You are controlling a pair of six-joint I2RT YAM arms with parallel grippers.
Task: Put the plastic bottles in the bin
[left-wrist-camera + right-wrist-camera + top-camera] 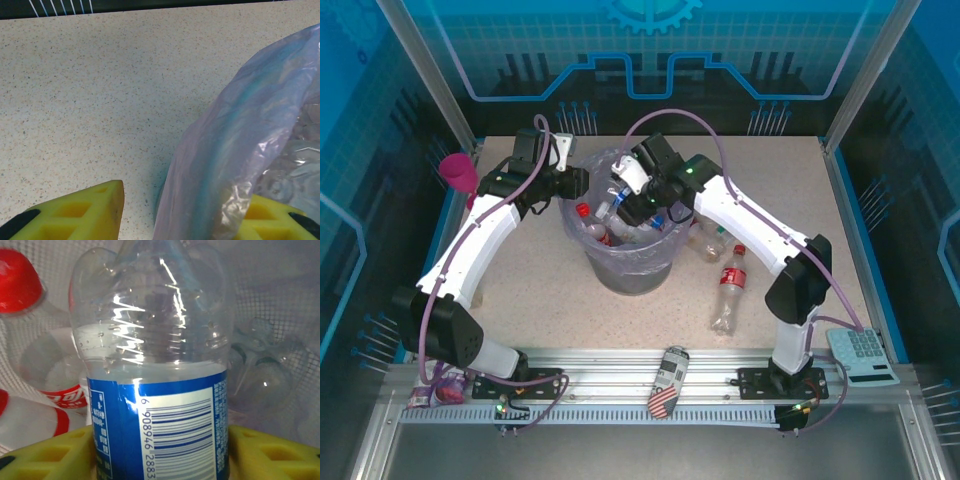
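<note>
Bin [282, 295] backdrop: blue-label bottle [155, 365] lengthwise in right end effector [160, 452], base outward.

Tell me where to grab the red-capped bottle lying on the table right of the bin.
Probably best: take the red-capped bottle across its labelled middle, straight down from above, with the right gripper once it drops the blue-labelled bottle. The red-capped one lies flat, cap pointing to the far side, so jaws closing left-right span its narrow width.
</note>
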